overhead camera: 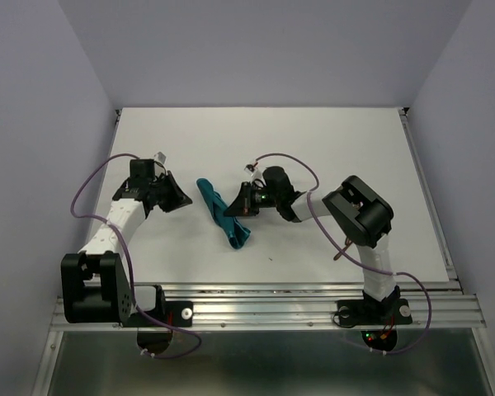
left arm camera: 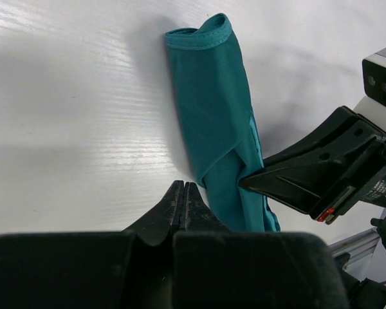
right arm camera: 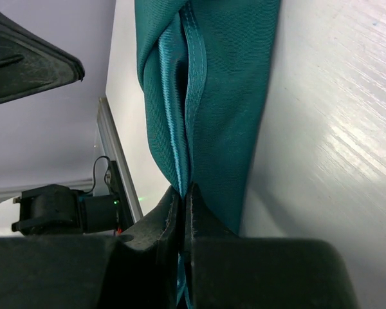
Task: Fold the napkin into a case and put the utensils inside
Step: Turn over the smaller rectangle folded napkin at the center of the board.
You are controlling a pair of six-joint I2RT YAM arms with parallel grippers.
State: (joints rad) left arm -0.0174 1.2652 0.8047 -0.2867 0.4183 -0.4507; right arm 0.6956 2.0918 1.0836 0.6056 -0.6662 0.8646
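The teal napkin lies bunched into a long rumpled strip near the middle of the table, running from far left to near right. My right gripper is shut on a hem of the napkin, the cloth pinched between its fingertips. My left gripper sits just left of the napkin. Its jaws are shut with nothing between them, and their tips are close to the cloth's far end. A thin reddish-brown utensil shows partly under the right arm's elbow.
The white table has a metal rail along its near edge and grey walls on three sides. In the left wrist view the right gripper's black fingers reach in from the right onto the cloth.
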